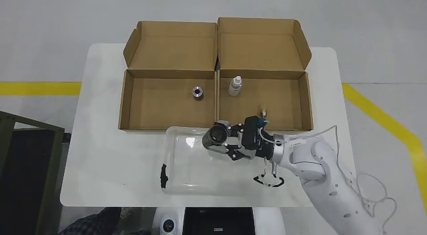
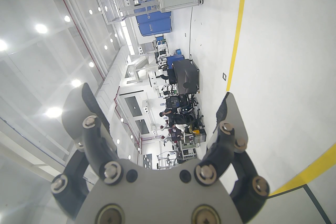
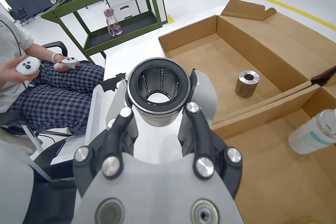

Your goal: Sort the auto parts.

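Right wrist view | right jaws clamp bearing (image 3: 157, 116) by its sides | likely heavy, rigid, slick | left jaws spread, empty

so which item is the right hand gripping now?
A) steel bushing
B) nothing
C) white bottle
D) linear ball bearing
D: the right hand is shut on the linear ball bearing, with ball rows visible in its bore. The steel bushing and white bottle sit apart from it.

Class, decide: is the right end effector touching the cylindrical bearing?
Touching. The right wrist view shows the right end effector with its fingers pressed against both sides of the cylindrical bearing.
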Motion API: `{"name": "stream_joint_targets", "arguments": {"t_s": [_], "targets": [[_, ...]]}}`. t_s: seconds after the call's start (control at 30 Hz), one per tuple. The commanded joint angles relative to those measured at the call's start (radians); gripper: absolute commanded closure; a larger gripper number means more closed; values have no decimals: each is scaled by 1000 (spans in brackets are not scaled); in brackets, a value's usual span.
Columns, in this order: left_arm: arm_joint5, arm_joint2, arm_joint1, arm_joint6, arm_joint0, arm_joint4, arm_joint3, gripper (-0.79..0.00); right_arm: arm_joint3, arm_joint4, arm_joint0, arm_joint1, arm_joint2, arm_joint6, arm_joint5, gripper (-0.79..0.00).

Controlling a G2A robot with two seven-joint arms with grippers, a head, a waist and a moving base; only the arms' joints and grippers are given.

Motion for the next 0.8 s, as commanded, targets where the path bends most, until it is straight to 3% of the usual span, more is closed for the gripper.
{"name": "stream_joint_targets", "arguments": {"t_s": [0.0,0.37,0.77], "targets": [[0,0,0,0,0,0,0,-785,-5,-8,2,1,-3,2,7,0],[0,0,0,0,0,0,0,-785,-7,-89,69,-6,-57,31,71,0],[0,0,0,0,0,0,0,-785,70,-172,229,-36,-172,90,186,0]]}}
